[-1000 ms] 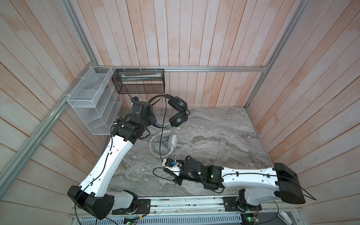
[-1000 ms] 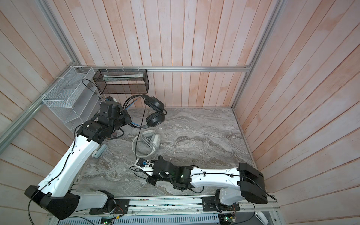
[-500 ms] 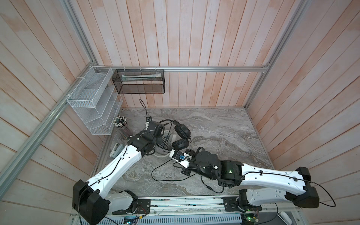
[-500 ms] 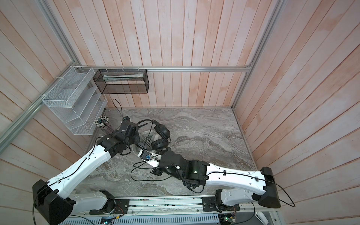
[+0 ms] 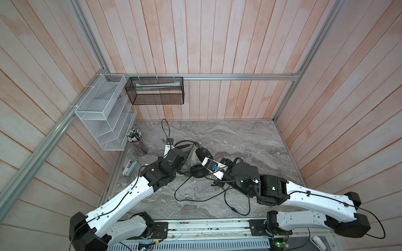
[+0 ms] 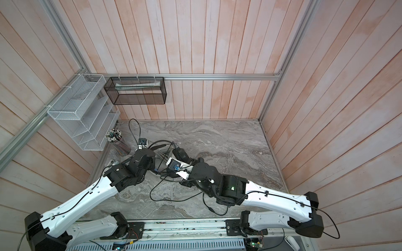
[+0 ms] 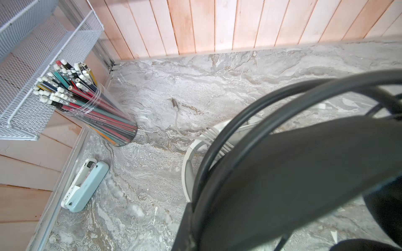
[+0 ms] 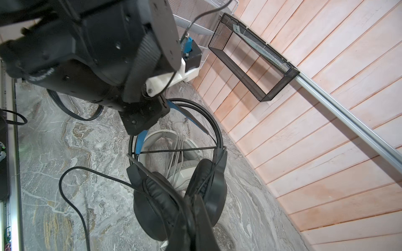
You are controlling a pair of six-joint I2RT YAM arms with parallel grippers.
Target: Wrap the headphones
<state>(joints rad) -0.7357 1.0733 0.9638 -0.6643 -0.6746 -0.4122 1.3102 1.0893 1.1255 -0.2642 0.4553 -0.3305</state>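
The black headphones [image 8: 202, 187] hang by their blue-lined headband [image 8: 189, 117] just over the white headphones [image 8: 165, 135], which lie on the marble table with their grey-white cable wound round them. My left gripper [image 8: 142, 128] is shut on the black headband [image 7: 304, 173], which fills much of the left wrist view. The right gripper [image 8: 191, 208] sits close in front of the two black earcups [image 5: 203, 154], shut on the black cable [image 8: 74, 195]. That cable trails in loose loops [image 5: 189, 196] toward the table's front, ending at its plug [image 5: 233, 209].
A clear cup of pencils [image 5: 137, 143] and a pale blue stapler [image 5: 129, 167] stand near the table's left edge. A white mesh rack [image 5: 104, 115] and a black mesh basket [image 5: 155, 91] hang on the walls. The white cable's plug [image 7: 174, 102] lies toward the back.
My left arm has brought the black headphones down from the back left to over the white ones. My right gripper has moved from the table's front up to the earcups, cable in its jaws.
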